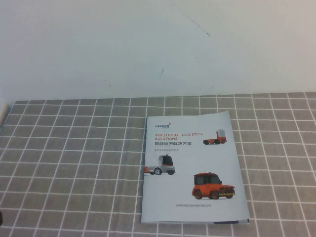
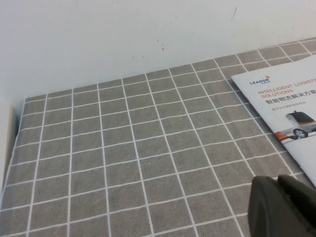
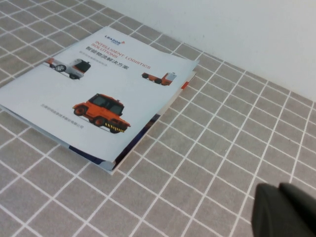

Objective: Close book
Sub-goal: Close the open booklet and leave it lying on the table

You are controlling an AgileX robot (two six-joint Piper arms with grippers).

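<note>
The high view looks down from six o'clock facing twelve, showing the whole book (image 1: 192, 168). The left wrist view, left gripper (image 2: 281, 207) in foreground, sits low at the book's eight o'clock, sharing only a cover corner. The right wrist view, right gripper (image 3: 284, 210) in foreground, sits close at four o'clock, sharing the full cover.

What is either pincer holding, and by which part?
Nothing visible. The brochure lies closed, untouched, on the checked cloth; left pincer and right pincer are clear of it, one each side.
</note>
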